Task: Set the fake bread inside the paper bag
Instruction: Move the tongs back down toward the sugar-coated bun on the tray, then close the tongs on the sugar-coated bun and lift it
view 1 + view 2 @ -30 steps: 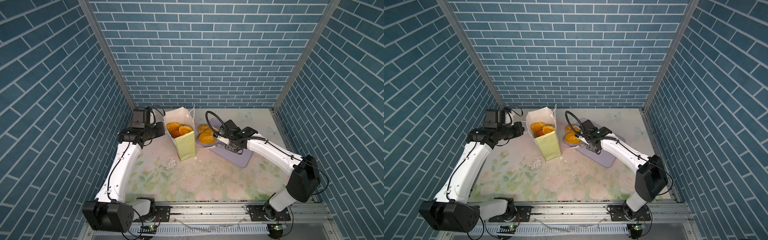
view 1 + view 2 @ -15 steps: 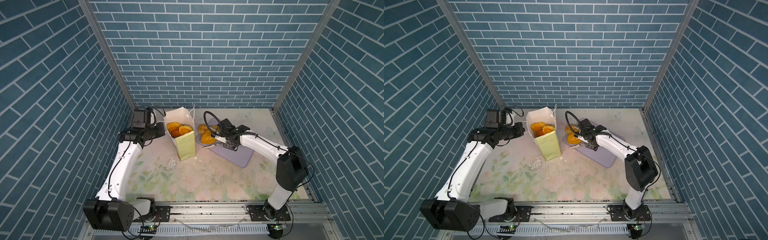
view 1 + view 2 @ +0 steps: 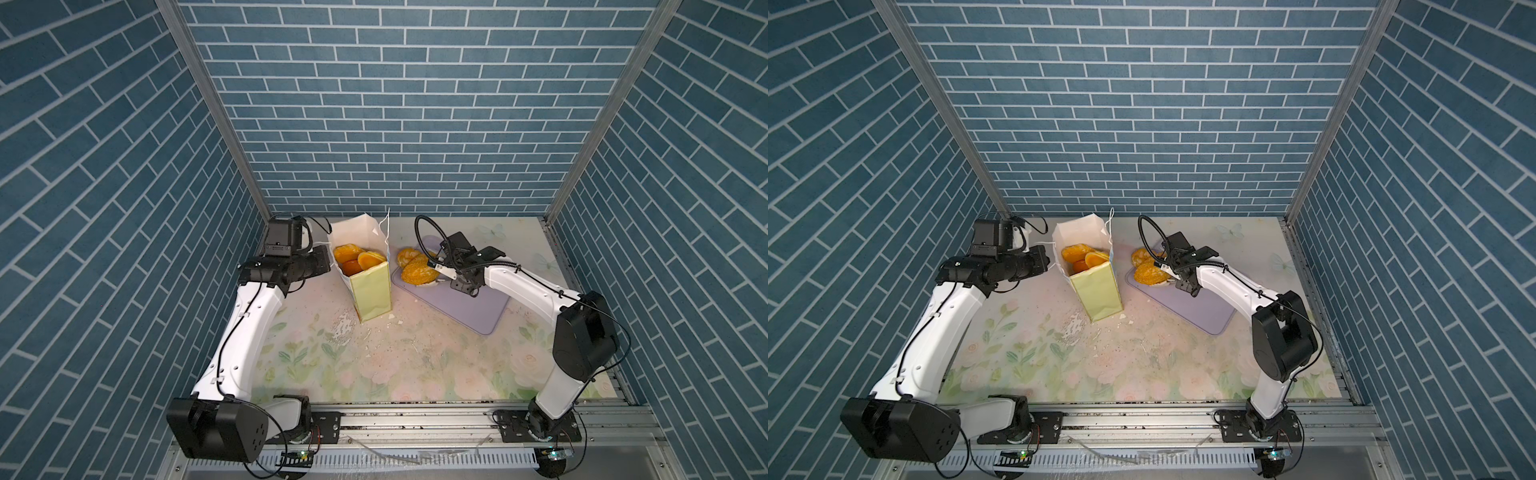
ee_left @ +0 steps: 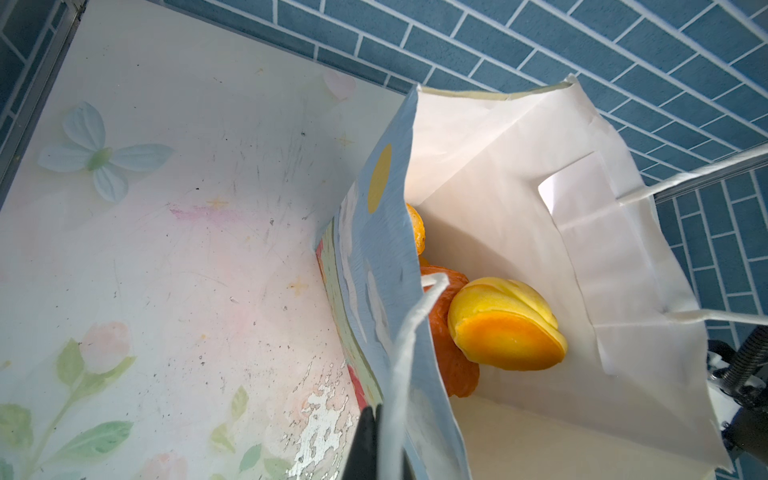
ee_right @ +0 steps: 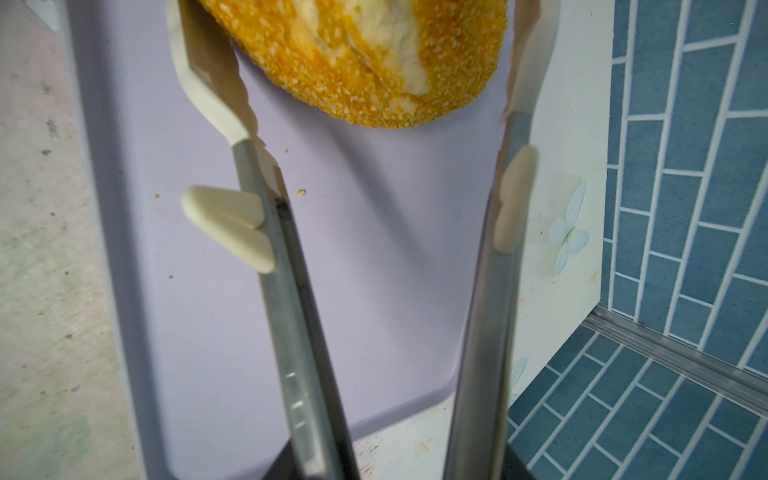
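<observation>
L gripper point(image 4: 376, 419) fingers pinched shut on paper bag point(image 3: 371, 291) by its cord/rim, we think to keep it upright & open. R gripper point(image 3: 461, 277) fingers clamp tongs point(image 5: 286, 291), tips either side of seeded loaf point(image 5: 365, 62) at tray point(image 5: 374, 270). We see other fake bread point(image 3: 359, 259) already in bag.

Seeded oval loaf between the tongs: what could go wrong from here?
The seeded golden oval loaf sits between the cream tips of the metal tongs held by the right tool; rounded, it may slip on lifting. The pale yellow-green paper bag already holds orange pastries near its rim, so the loaf may not fit.
</observation>
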`<control>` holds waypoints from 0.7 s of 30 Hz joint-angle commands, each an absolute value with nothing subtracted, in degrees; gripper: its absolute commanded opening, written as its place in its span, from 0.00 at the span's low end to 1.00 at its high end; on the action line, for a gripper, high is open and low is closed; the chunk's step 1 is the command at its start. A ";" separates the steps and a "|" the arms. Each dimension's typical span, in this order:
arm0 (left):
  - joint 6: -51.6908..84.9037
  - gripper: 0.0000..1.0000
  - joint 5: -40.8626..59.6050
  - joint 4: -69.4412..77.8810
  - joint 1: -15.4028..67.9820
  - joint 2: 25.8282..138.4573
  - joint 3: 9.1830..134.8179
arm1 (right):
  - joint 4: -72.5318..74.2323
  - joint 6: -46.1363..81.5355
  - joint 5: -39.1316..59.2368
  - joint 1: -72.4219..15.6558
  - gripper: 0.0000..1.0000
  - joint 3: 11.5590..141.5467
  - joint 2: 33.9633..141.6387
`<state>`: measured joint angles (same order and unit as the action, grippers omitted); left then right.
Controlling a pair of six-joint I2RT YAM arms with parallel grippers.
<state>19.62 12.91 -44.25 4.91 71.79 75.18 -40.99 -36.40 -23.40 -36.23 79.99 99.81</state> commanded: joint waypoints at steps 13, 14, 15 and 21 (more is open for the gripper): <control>18.87 0.05 12.19 -45.55 5.01 71.67 75.59 | -39.59 -41.35 -23.80 -36.12 0.36 79.58 100.80; 18.88 0.05 12.19 -45.53 5.01 71.59 75.59 | -39.47 -41.29 -24.06 -36.13 0.36 78.83 100.08; 18.84 0.05 12.22 -45.44 5.01 71.62 75.50 | -39.55 -41.33 -24.17 -36.13 0.36 78.05 99.26; 18.89 0.05 12.47 -45.11 5.00 71.71 75.56 | -40.41 -41.22 -25.15 -36.39 0.22 72.60 92.09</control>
<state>19.62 12.88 -44.29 4.91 71.79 75.18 -38.98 -39.09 -24.69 -36.10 74.32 97.38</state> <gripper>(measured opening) 0.049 0.405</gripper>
